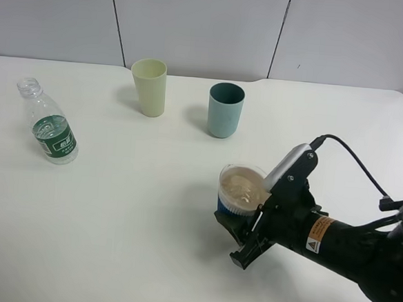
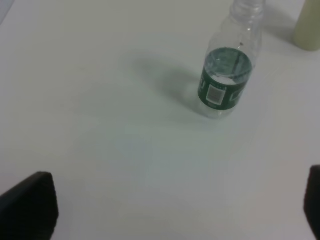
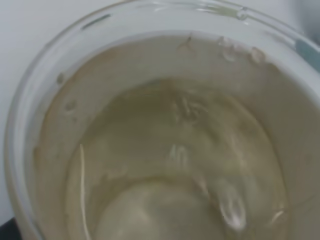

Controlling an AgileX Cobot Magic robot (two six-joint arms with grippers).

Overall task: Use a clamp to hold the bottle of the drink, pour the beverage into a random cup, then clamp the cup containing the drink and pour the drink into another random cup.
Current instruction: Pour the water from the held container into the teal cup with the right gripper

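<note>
A clear plastic bottle (image 1: 51, 130) with a green label stands uncapped at the far left; the left wrist view shows it (image 2: 225, 82) too. A clear cup with a blue band (image 1: 240, 190) holds beige liquid and fills the right wrist view (image 3: 160, 150). My right gripper (image 1: 241, 226) is shut around this cup's lower part, near the table's front right. A cream cup (image 1: 149, 86) and a teal cup (image 1: 225, 110) stand upright at the back. My left gripper (image 2: 175, 210) is open and empty, short of the bottle; it is out of the exterior view.
The white table (image 1: 135, 208) ends at a grey wall behind the cups. The right arm's black body and cable (image 1: 353, 158) lie across the front right corner. The cream cup's edge (image 2: 307, 25) shows beyond the bottle in the left wrist view.
</note>
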